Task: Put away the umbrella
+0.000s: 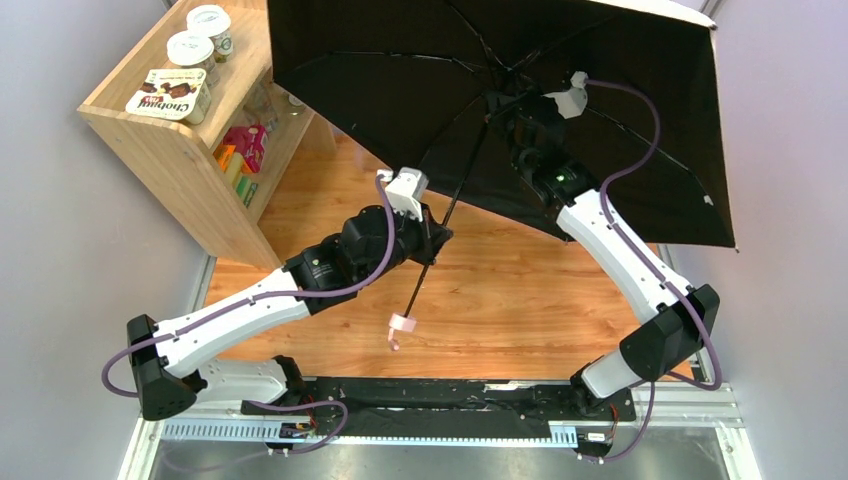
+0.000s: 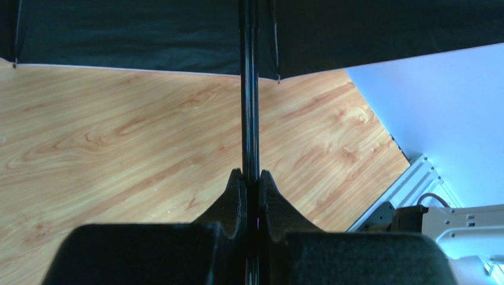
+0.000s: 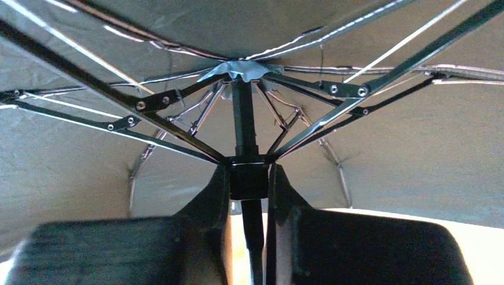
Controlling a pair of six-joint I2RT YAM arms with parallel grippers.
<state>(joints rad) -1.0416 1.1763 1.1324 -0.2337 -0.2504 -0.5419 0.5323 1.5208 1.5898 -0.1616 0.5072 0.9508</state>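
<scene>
Standing open above the wooden tabletop [image 1: 520,300], the umbrella [image 1: 500,80] shows its dark underside and ribs. Its left end effector [image 2: 250,175] is clamped on the thin black shaft [image 2: 249,89], above the pink handle [image 1: 403,323]. The right end effector [image 3: 248,172] grips the runner [image 3: 248,181] under the canopy. A wooden shelf [image 1: 170,140] stands far left.

The umbrella [image 1: 400,70] is open, dark underside showing, canopy at one o'clock; its black shaft [image 1: 458,195] slants toward six, ending in a pink handle [image 1: 403,322].
</scene>
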